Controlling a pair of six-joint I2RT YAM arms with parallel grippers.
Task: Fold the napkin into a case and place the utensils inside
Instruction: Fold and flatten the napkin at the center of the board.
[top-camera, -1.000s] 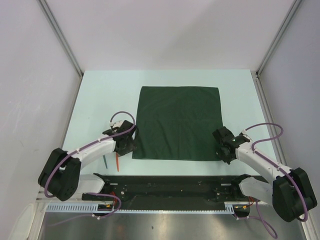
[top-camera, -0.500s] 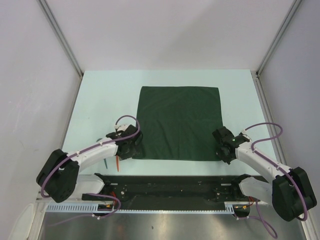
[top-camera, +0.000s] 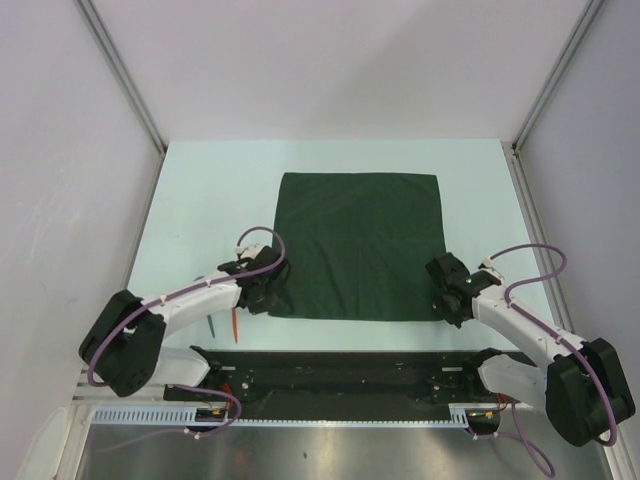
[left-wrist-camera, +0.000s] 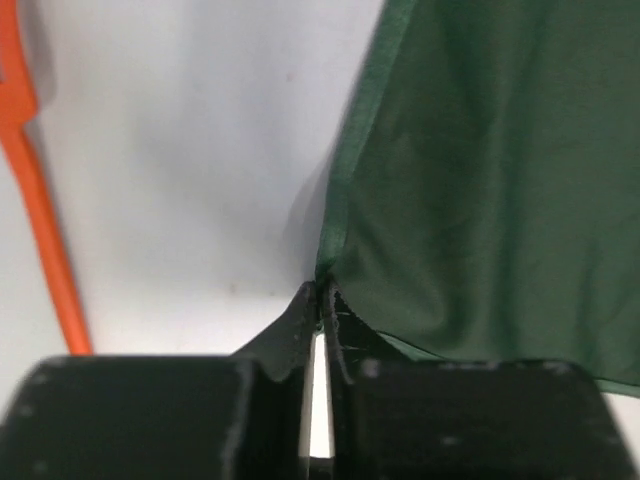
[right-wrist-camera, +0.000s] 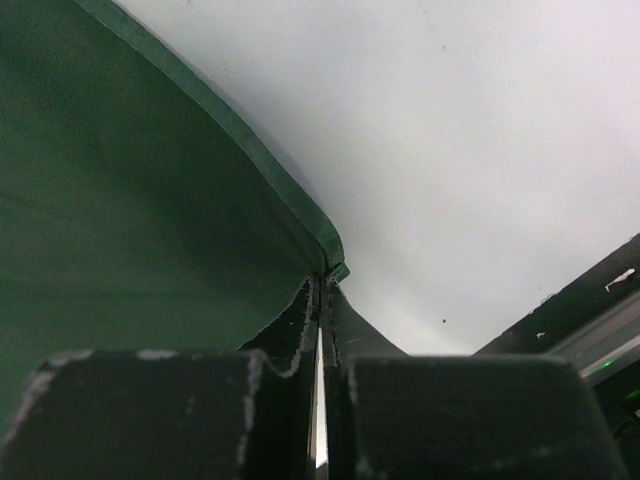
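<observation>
**A:** Starting nearest the bases, what is there?

**B:** A dark rail runs along the bench's near edge. Just past it the orange-red utensil and the teal utensil lie side by side. They sit left of the napkin and do not touch it.

**A:** And the arms?

**B:** Both lie low with elbows out and forearms angled inward. The left gripper is pinched together on the napkin's near-left corner, and the hem rises to its tips. The right gripper is clamped on the near-right corner.

**A:** What room is there to move?

**B:** The napkin lies flat and square, not yet folded, with its near edge spanning the 2 grippers. Bare bench borders its left, right and far edges, up to the pale walls and 2 metal posts.
</observation>
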